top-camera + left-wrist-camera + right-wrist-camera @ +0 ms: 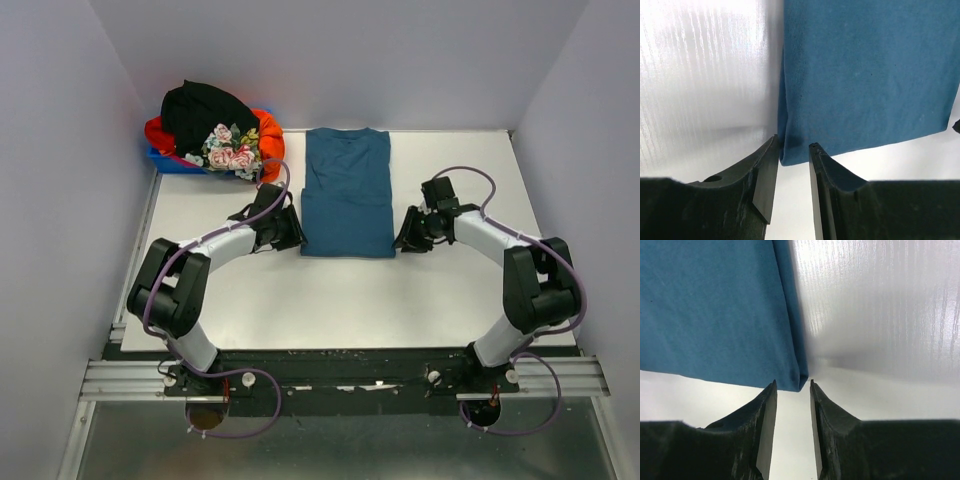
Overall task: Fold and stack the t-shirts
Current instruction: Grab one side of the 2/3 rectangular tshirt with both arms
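A dark teal-blue t-shirt (347, 190) lies flat in the middle of the table, folded into a long strip with its collar at the far end. My left gripper (293, 232) is at its near left corner. In the left wrist view the jaws (793, 147) stand open with that folded corner (790, 156) just between the tips. My right gripper (405, 238) is at the near right corner. It is open (793, 384) with the corner (799, 382) at its tips. A black shirt (205, 112), an orange-red shirt (268, 135) and a flowered shirt (230, 150) are piled at the back left.
The piled shirts sit in a small blue bin (165, 162) at the table's back left corner. White walls close in the left, back and right sides. The table (330, 300) has a metal rail along its near edge by the arm bases.
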Robot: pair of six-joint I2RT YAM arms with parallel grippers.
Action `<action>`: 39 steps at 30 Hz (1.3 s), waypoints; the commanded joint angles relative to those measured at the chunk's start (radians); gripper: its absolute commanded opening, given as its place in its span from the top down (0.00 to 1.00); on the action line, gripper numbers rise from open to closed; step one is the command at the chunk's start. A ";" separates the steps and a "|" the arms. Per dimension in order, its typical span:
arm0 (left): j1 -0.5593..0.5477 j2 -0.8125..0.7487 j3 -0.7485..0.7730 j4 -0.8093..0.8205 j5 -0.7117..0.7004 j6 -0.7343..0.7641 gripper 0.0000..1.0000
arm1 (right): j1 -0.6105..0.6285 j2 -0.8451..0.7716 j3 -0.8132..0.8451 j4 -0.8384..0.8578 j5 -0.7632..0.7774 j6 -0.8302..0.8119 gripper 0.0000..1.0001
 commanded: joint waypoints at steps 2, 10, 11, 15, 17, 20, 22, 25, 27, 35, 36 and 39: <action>0.002 -0.012 -0.002 0.011 0.020 0.014 0.57 | 0.008 0.039 0.010 0.006 -0.025 -0.016 0.62; 0.002 0.008 -0.019 0.003 0.013 0.018 0.58 | 0.008 0.122 0.016 0.018 -0.011 0.006 0.71; 0.002 0.008 -0.022 0.003 0.013 0.019 0.59 | 0.008 0.127 0.017 0.019 -0.011 0.007 0.71; 0.002 0.008 -0.035 -0.001 0.008 0.024 0.59 | 0.006 0.130 0.014 0.021 -0.004 0.007 0.77; 0.002 0.005 -0.039 -0.004 0.006 0.025 0.59 | 0.008 0.122 0.010 0.018 -0.001 0.010 0.79; 0.002 0.003 -0.048 -0.006 0.006 0.025 0.59 | 0.008 0.110 0.000 0.021 -0.002 0.007 0.91; 0.002 0.005 -0.050 -0.001 0.009 0.022 0.59 | 0.008 0.110 -0.001 0.021 -0.004 0.006 0.98; 0.002 0.017 -0.050 0.005 0.020 0.019 0.59 | 0.008 0.110 -0.003 0.027 -0.013 0.007 0.99; 0.002 0.029 -0.044 0.010 0.026 0.019 0.59 | 0.008 0.114 -0.003 0.029 -0.014 0.006 0.99; 0.000 0.075 -0.052 0.039 0.062 0.008 0.60 | 0.008 0.116 0.000 0.030 -0.017 0.007 0.99; 0.000 0.083 -0.050 0.039 0.059 0.010 0.60 | 0.007 0.116 0.000 0.030 -0.017 0.007 0.99; 0.000 0.101 -0.050 0.048 0.051 -0.004 0.63 | 0.008 0.114 0.000 0.030 -0.021 0.007 0.99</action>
